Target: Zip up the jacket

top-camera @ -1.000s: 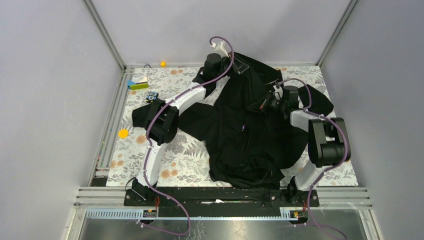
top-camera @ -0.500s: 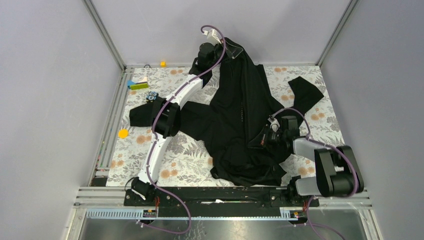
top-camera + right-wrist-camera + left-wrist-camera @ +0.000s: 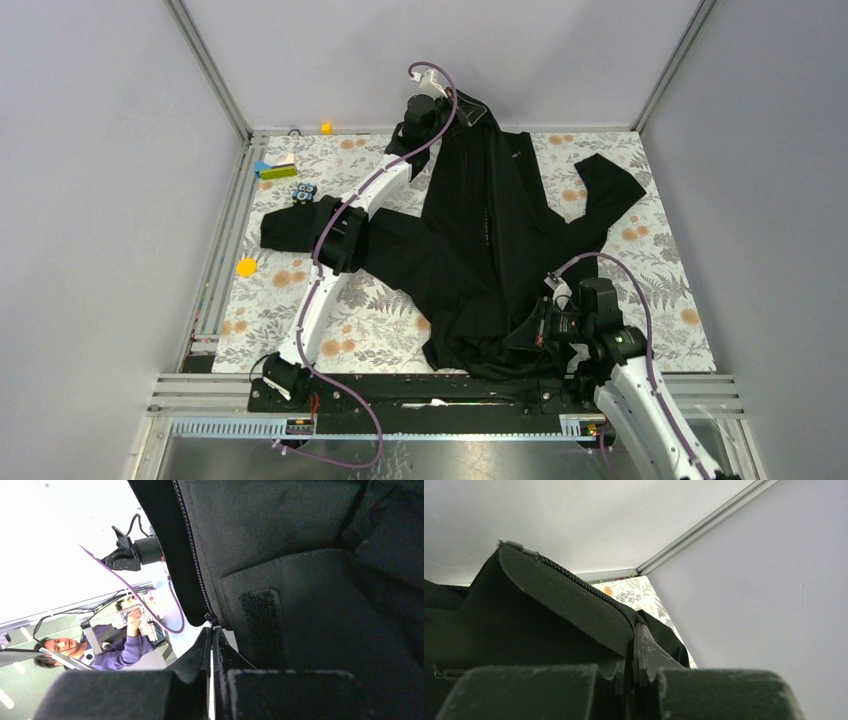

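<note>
**What I cannot make out**

From above, the tips of my left gripper (image 3: pixel 445 108) are lost in the collar of the jacket (image 3: pixel 490 240). My right gripper (image 3: pixel 537 332) blends black on black into the hem. My right arm (image 3: pixel 650 420) runs off the bottom edge. One sleeve (image 3: pixel 285 228) passes under my left arm (image 3: pixel 343 235), so its middle is hidden. The small coloured bits (image 3: pixel 278 170) by the left rail are too small to name. In the left wrist view my fingers (image 3: pixel 524 692) are blurred blocks cut by the lower edge. In the right wrist view the zipper teeth (image 3: pixel 192 555) vanish between my pads, and I cannot tell whether a slider sits there.
</note>
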